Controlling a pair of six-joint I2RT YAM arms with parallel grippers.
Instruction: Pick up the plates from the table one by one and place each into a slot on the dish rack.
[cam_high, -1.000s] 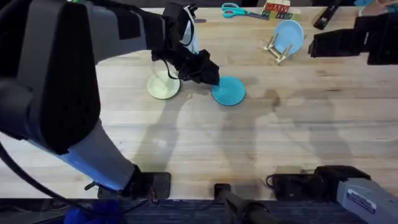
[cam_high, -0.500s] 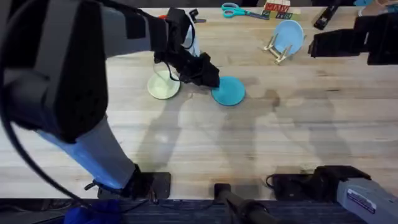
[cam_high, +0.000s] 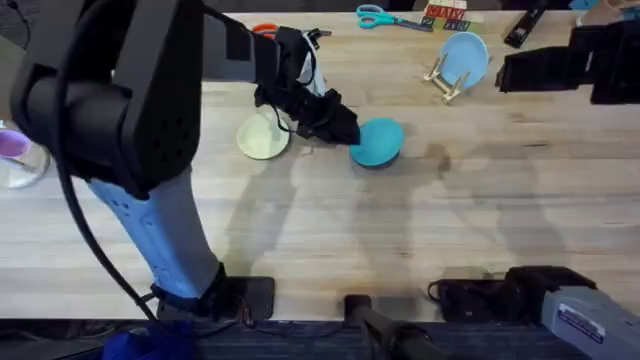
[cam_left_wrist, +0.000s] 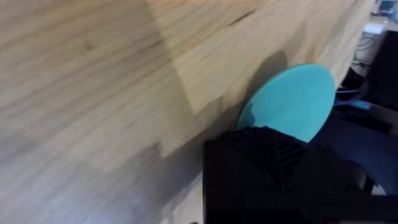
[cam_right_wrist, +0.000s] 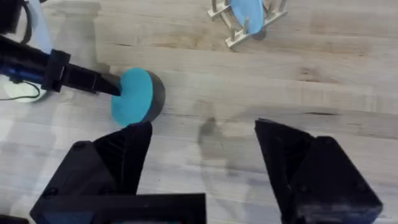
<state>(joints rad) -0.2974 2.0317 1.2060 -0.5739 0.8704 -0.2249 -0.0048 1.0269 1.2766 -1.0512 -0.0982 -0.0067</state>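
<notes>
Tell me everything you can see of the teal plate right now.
The teal plate is a small, round, flat disc, plain and matte like plastic. The left gripper holds it by one edge. It is tilted up off the table, casting a dark shadow beneath; the right wrist view shows its face angled upward. It sits near mid-table, right of the cream plate, well short of the dish rack.

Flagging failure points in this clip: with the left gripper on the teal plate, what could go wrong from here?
The left gripper seems to pinch only the rim of the tilted teal plate, so it may slip or swing. The dish rack already holds the light blue plate, which could be knocked. The cream plate beside the arm might get nudged.
</notes>
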